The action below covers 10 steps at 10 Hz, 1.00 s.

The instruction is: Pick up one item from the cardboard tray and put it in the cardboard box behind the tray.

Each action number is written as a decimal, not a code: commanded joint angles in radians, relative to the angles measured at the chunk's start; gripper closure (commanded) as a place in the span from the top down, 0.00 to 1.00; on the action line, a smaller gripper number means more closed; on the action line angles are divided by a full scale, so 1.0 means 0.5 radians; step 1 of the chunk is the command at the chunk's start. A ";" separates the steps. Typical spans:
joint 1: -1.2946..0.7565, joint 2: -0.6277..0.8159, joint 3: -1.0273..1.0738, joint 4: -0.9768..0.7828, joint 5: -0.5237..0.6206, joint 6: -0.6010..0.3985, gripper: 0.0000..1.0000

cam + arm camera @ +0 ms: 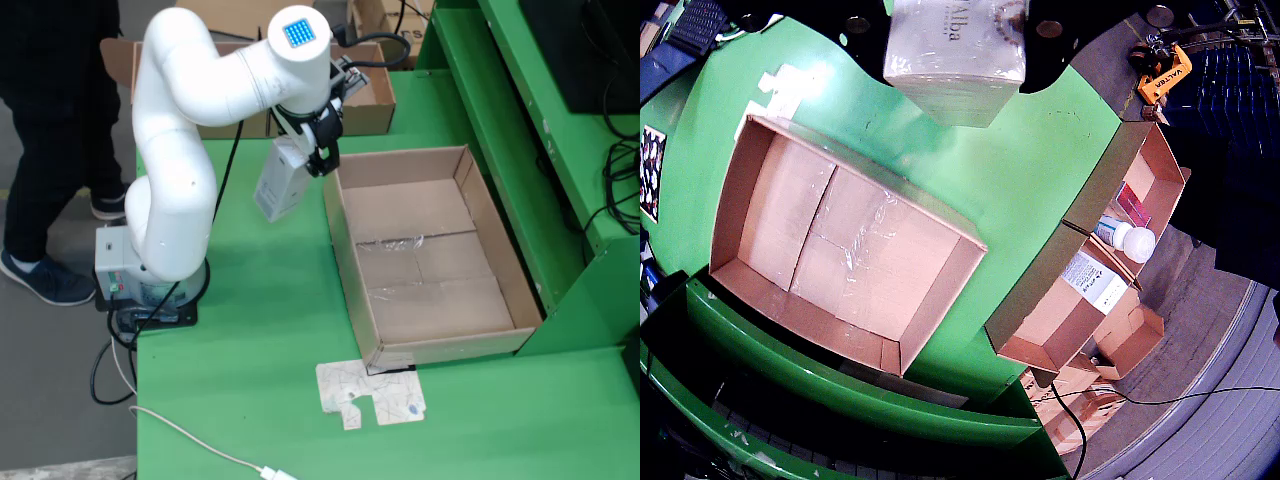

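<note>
Even, diffuse overhead light, bright in both views; shadows soft and short. Mild glare on clear tape inside the cardboard tray [425, 250] and on the white arm [190, 120]. Fixed view sharp. Gripper view strongly fisheye-warped; corners dark, edges perhaps slightly soft.

— What colours am I getting on my screen?

— I see a bright green table [260, 380] and a glossy white arm [175, 150] with a blue square [299, 32] on its top cap. The gripper [318, 150] is black.

— And the carton?

— The held carton [955, 50] is pale grey-white with dark lettering. The tray [425, 330] is plain brown cardboard with a shiny clear tape strip; the box [1080, 290] behind is the same brown, holding a white bottle [1127, 238] with a blue band.

— Anything else?

— I see a cream scrap [372, 395] with thin dark lines, and an orange pallet truck.
</note>
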 commanded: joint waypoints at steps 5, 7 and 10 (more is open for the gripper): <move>0.443 0.162 0.040 -0.142 -0.117 0.307 0.00; 0.537 0.165 0.040 -0.171 -0.130 0.373 0.00; 0.537 0.165 0.040 -0.171 -0.130 0.373 0.00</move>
